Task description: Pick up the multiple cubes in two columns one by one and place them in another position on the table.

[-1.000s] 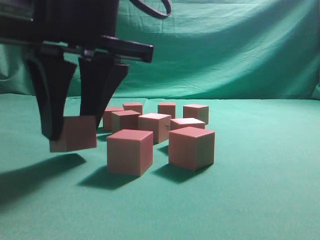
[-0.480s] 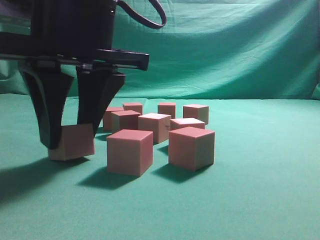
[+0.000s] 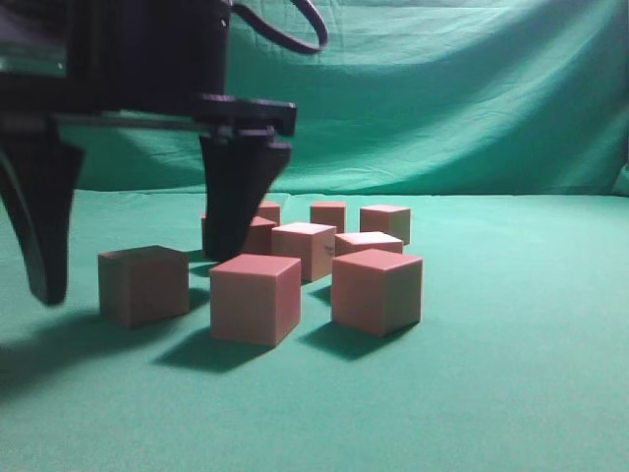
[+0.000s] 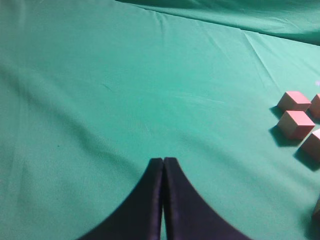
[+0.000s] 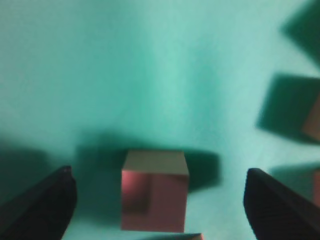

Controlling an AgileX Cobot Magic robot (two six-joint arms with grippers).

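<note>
**Cube Set Down, Jaws Spread Wide**

The right gripper (image 3: 138, 265) stood with its two dark fingers far apart, one on either side of a single cube (image 3: 143, 284) that sat flat on the table (image 3: 491, 393), touching neither finger. In the right wrist view the same cube (image 5: 154, 191) lay midway between the fingertips with green cloth showing on both sides.

The other cubes (image 3: 324, 261) were grouped just to the right of it in the exterior view (two large ones in front, the rest packed behind them), all resting on the cloth.

The left gripper (image 4: 163, 165) hovered over bare cloth with its fingertips pressed together and nothing between them. A few cubes (image 4: 296, 123) showed at the right edge of its view, well apart from it.
</note>
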